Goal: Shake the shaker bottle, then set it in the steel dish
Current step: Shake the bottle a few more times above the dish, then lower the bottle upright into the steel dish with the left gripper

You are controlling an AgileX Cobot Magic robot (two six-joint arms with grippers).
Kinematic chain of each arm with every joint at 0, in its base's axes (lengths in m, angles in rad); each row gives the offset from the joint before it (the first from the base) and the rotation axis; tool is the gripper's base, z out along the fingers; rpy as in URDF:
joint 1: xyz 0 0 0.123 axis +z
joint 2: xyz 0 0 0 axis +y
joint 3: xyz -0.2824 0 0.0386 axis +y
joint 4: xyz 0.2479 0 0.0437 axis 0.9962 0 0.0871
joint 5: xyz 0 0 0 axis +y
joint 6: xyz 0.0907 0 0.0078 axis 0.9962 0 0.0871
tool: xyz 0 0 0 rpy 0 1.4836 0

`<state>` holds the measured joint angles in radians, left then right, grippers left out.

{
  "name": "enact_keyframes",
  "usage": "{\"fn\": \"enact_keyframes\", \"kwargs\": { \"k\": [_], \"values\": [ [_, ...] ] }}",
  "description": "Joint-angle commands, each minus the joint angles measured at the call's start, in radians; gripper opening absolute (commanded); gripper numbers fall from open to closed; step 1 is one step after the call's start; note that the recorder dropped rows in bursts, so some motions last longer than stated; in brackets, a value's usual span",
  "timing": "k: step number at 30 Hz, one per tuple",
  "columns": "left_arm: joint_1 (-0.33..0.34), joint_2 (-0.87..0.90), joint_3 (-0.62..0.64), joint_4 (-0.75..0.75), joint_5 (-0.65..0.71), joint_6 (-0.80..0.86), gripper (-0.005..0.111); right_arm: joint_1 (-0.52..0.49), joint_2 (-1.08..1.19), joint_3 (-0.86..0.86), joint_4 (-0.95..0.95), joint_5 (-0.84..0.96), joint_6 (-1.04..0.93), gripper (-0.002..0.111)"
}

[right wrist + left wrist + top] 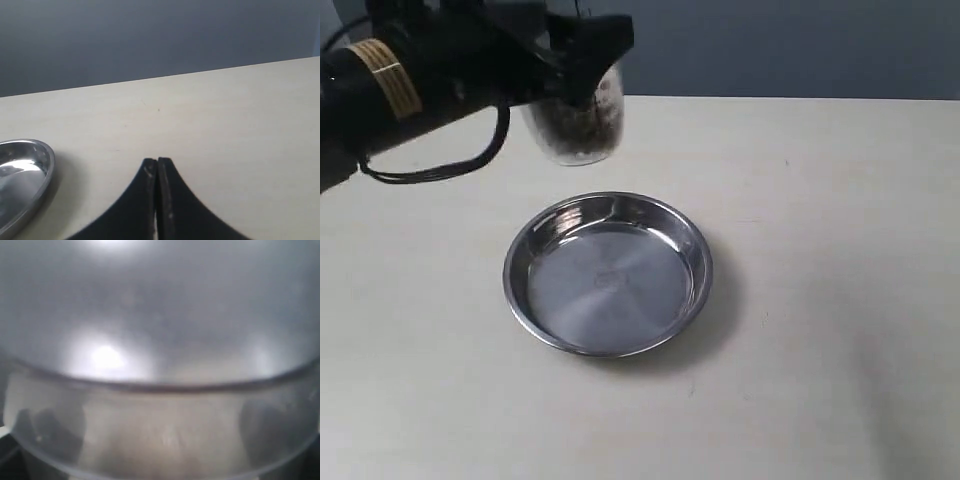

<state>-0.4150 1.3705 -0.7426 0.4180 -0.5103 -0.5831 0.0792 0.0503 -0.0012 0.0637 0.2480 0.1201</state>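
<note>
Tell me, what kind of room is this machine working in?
Probably a lab test bench, not a kitchen: a pale table against a plain grey wall, with a steel dish and a shaker bottle held by a black robot arm.

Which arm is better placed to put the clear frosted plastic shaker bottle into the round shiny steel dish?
Left: the left gripper holds the clear frosted shaker bottle near the round steel dish; the right gripper is shut and empty.
</note>
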Motion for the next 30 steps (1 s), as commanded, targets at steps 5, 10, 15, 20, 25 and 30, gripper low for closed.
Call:
{"fn": "enact_keyframes", "kwargs": {
  "k": [5,10,15,20,25,30],
  "values": [
    [-0.016,0.07,0.028,0.024,-0.2,-0.03,0.0,0.002,0.002,0.001,-0.004,-0.011,-0.004,-0.001],
    [-0.049,0.039,-0.022,0.064,0.065,-0.009,0.0,0.002,0.002,0.001,-0.004,-0.011,-0.004,-0.001],
    [-0.046,0.221,0.109,-0.011,-0.127,-0.004,0.0,0.002,0.002,0.001,-0.002,-0.012,-0.004,-0.001],
    [-0.046,0.223,0.112,-0.053,-0.308,0.177,0.0,0.002,0.002,0.001,-0.002,-0.012,-0.004,-0.001],
    [-0.046,0.243,0.112,-0.063,-0.291,0.242,0.0,0.002,0.002,0.001,-0.002,-0.012,-0.004,-0.001],
    [-0.046,0.329,0.112,-0.065,-0.387,0.25,0.0,0.002,0.002,0.001,-0.002,-0.01,-0.004,-0.001]
  ]
}}
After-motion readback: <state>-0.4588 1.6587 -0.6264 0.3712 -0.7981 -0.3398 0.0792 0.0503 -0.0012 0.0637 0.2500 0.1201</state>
